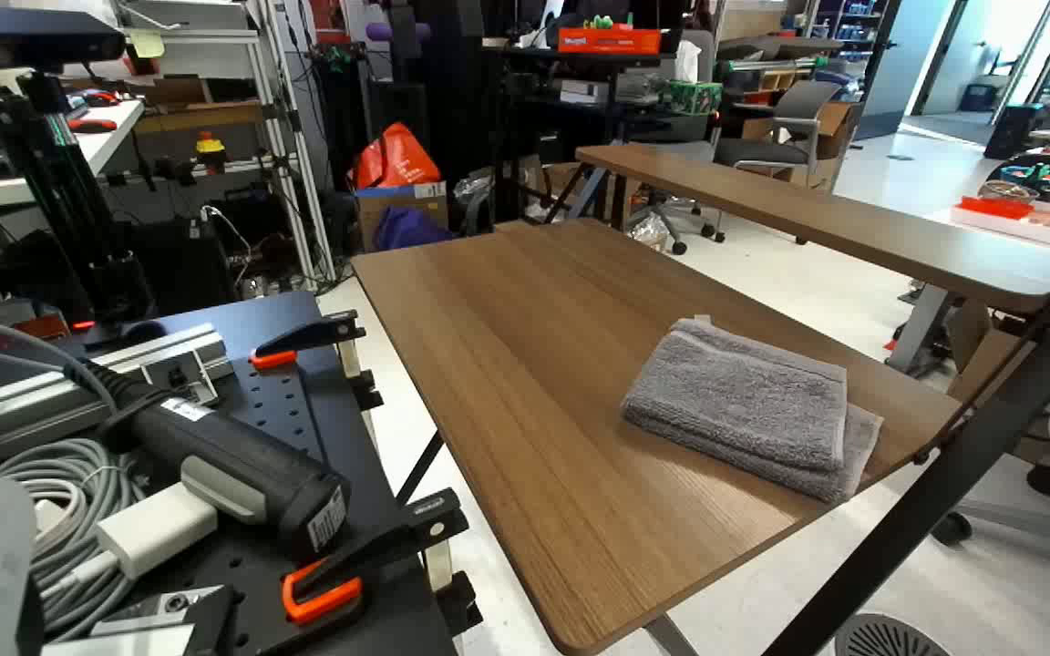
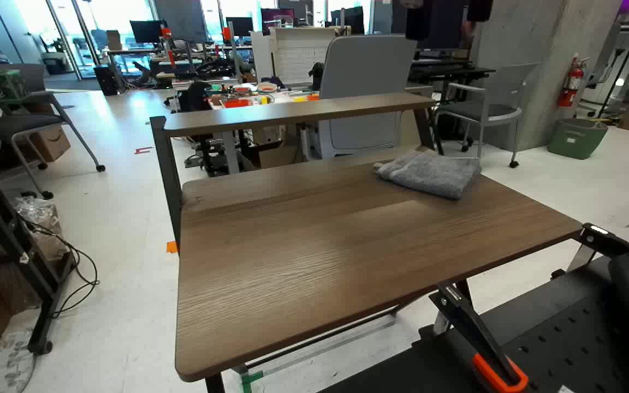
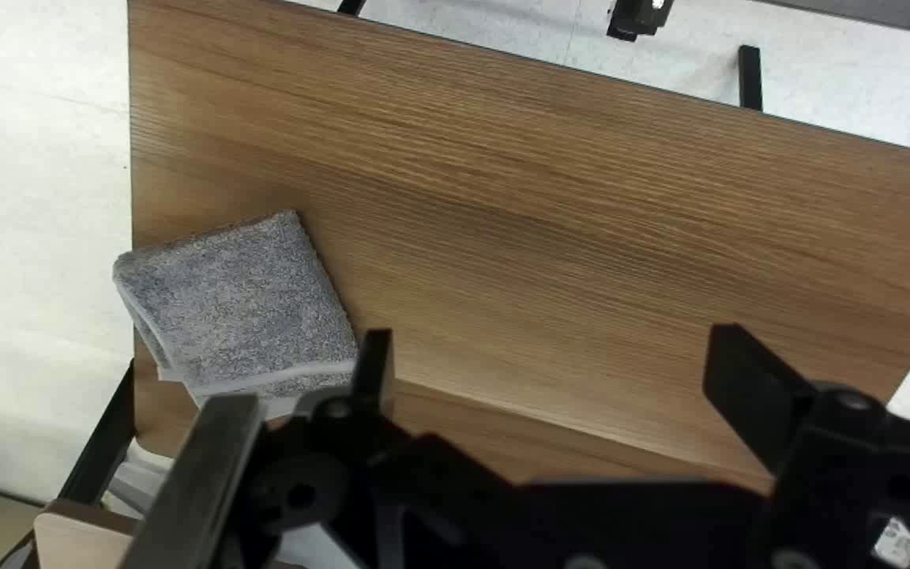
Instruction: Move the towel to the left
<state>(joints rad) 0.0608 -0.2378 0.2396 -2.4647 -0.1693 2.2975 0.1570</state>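
Folded grey towel (image 3: 238, 304) left of gripper (image 3: 554, 346)

Resting on worktop (image 3: 581, 221), left of gripper in wrist view, partly hidden behind it. Next rightward, spread wide, holding nothing: gripper, over bare worktop. Well apart from gripper: red box (image 1: 609, 41) in an exterior view, with green things (image 1: 600, 22) at top; green bin (image 2: 575, 142) in an exterior view, contents hidden.

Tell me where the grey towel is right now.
In the wrist view, the grey towel, partly hidden by the open gripper, lies folded at the left edge of the brown tabletop.
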